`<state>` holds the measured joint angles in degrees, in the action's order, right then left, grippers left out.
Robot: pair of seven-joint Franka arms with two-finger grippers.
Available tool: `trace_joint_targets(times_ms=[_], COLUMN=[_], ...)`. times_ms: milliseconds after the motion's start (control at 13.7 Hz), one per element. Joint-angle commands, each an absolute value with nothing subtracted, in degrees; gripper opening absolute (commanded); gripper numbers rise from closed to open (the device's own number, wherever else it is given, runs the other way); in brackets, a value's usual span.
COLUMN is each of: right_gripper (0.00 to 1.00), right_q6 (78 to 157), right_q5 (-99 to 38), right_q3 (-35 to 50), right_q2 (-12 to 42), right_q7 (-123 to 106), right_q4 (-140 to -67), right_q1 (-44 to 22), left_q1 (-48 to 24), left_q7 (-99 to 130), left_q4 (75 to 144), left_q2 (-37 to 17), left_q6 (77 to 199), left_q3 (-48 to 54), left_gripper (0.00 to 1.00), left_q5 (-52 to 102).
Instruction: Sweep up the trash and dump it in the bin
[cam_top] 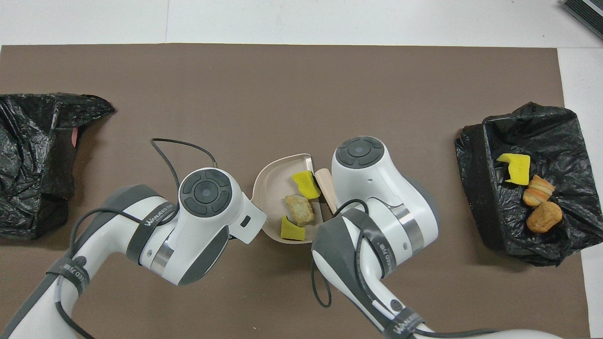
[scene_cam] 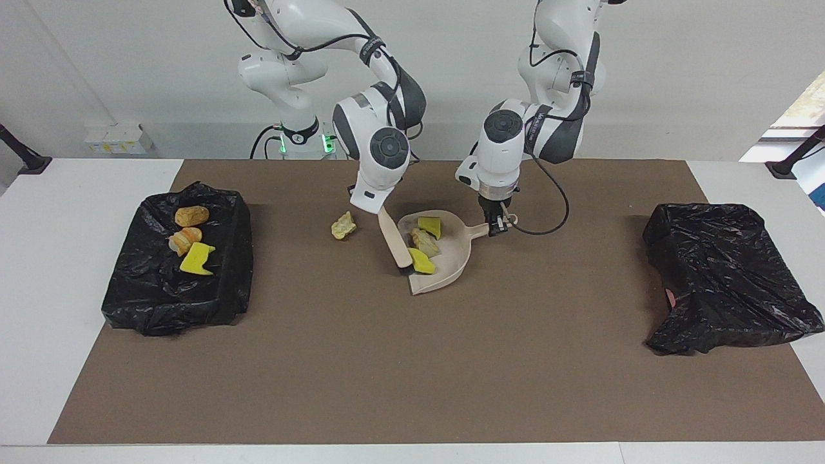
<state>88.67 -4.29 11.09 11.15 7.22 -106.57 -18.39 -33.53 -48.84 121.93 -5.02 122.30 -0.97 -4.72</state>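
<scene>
My left gripper [scene_cam: 496, 225] is shut on the handle of the beige dustpan [scene_cam: 451, 267], which rests on the brown mat. The pan holds two yellow chunks [scene_cam: 429, 226] [scene_cam: 421, 261] and a pale beige lump [scene_cam: 425, 241]. My right gripper [scene_cam: 372, 209] is shut on the beige brush [scene_cam: 393, 241], whose head is down at the pan's mouth. One pale beige lump [scene_cam: 343, 225] lies on the mat beside the brush, toward the right arm's end. In the overhead view, the pan [cam_top: 271, 186] and its trash [cam_top: 300, 209] show between the arms, which hide both grippers.
A black-bagged bin [scene_cam: 161, 303] at the right arm's end holds a brown roll [scene_cam: 192, 215], a beige lump [scene_cam: 185, 240] and a yellow chunk [scene_cam: 196, 259]; it also shows in the overhead view [cam_top: 476, 188]. Another black bag [scene_cam: 728, 277] lies at the left arm's end.
</scene>
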Motion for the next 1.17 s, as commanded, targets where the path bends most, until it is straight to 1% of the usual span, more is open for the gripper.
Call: trace_joint_targets(times_ms=[0, 73, 219, 364, 437, 583, 656, 729, 947, 1093], right_gripper=[0.00, 0.00, 0.00, 0.00, 0.00, 0.00, 0.00, 0.00, 0.00, 0.00], right_q6=[85.4, 83.3, 79.9, 80.6, 82.7, 90.6, 93.3, 94.0, 94.2, 96.3], right_q5=[-6.3, -6.2, -5.2, -3.8, -2.5, -1.7, -1.8, -1.8, -1.8, -2.7], right_q3=[11.0, 10.9, 10.8, 10.8, 10.8, 10.8, 10.9, 10.9, 10.9, 11.1], right_q2=[7.2, 6.1, 3.4, -0.4, -3.0, -8.4, -10.4, -11.6, -12.0, -9.9], right_q7=[6.6, 7.1, 9.7, 10.5, 10.5, 10.7, 10.2, 9.9, 9.0, 9.8], right_q4=[-107.3, -107.7, -109.6, -115.1, -119.4, -128.7, -132.2, -134.0, -134.8, -134.9], right_q1=[-15.6, -14.9, -10.8, -8.1, -8.0, -7.9, -7.3, -6.3, -6.1, -6.7], left_q1=[-32.5, -32.5, -32.4, -32.4, -32.4, -32.5, -33.0, -33.3, -33.6, -34.3], left_q7=[-51.8, -52.1, -55.1, -57.3, -57.5, -57.1, -57.1, -57.0, -57.0, -56.6], left_q4=[124.0, 124.0, 123.7, 123.7, 123.9, 124.0, 123.9, 124.0, 124.3, 124.4], left_q2=[-3.5, -3.5, -3.8, -3.7, -3.6, -3.5, -3.5, -3.3, -2.9, -2.8], left_q6=[123.8, 124.0, 124.2, 124.1, 123.9, 123.7, 123.6, 123.1, 121.6, 121.6], left_q3=[-1.0, -1.0, -1.1, -1.1, -1.1, -1.1, -1.1, -1.1, -0.9, -0.9], left_gripper=[0.00, 0.00, 0.00, 0.00, 0.00, 0.00, 0.00, 0.00, 0.00, 0.00], left_q5=[-4.5, -4.5, -4.4, -4.3, -4.3, -4.3, -4.3, -4.3, -4.3, -4.3])
